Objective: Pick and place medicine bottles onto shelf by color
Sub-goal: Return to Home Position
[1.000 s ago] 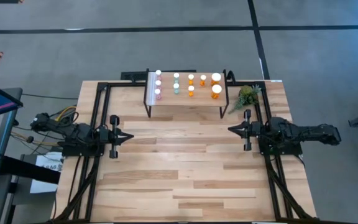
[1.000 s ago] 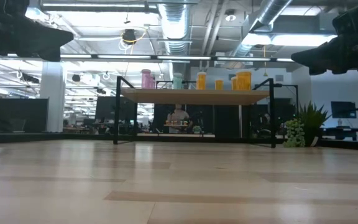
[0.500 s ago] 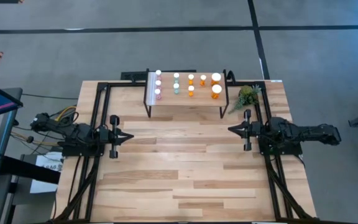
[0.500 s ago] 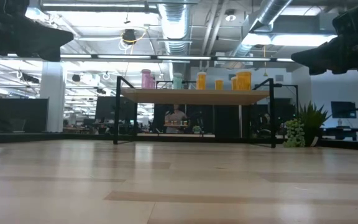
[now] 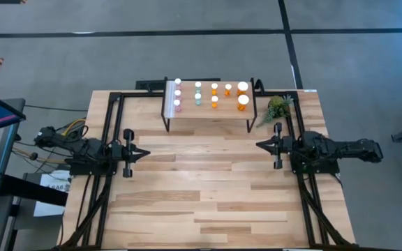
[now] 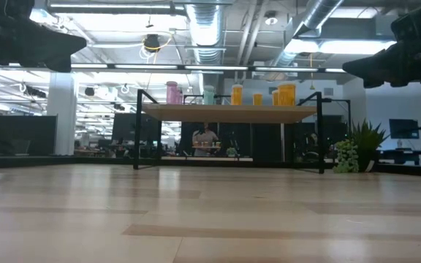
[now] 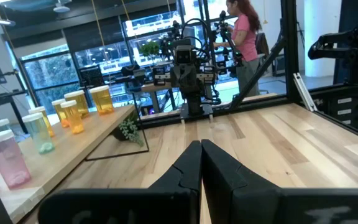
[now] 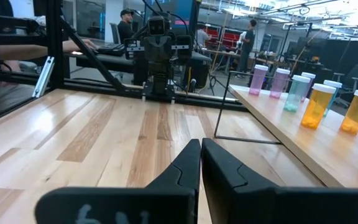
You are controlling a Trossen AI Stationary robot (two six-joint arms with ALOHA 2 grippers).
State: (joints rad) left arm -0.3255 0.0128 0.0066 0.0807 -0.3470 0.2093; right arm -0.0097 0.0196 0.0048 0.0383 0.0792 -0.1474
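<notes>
- High view: the left gripper (image 5: pixel 142 153) hangs over the left side of the table (image 5: pixel 208 202). Its two dark fingers are pressed together on nothing, and its tip aims across at the other arm.
- The right gripper (image 5: pixel 259 145) hangs over the right side of the table, also closed and empty, with its tip facing the left gripper across bare wood.
- The shelf (image 5: pixel 208 113) stands well apart from both grippers at the far edge of the table. It sits beyond the gap between their tips, a little nearer the right gripper.
- All the medicine bottles (image 5: pixel 214 87) in view stand on the shelf, white caps up, sorted into rows by colour.
- The pink bottles (image 5: pixel 178 93) are at the shelf end closest to the left gripper.
- The teal bottles (image 5: pixel 198 100) come next, then the small orange bottles (image 5: pixel 214 102).
- The two large orange bottles (image 5: pixel 243 101) stand one behind the other at the end closest to the right gripper.
- A small green plant (image 5: pixel 278 108) sits just beside that end of the shelf, near the right gripper.
- Left and right wrist views: each gripper's own fingers meet with only a thin seam between them, and the shelf of bottles lies off to one side.
- Low view: the bottles stand upright on the shelf, and a person (image 6: pixel 207 136) shows in the room behind, seen under the shelf board.
</notes>
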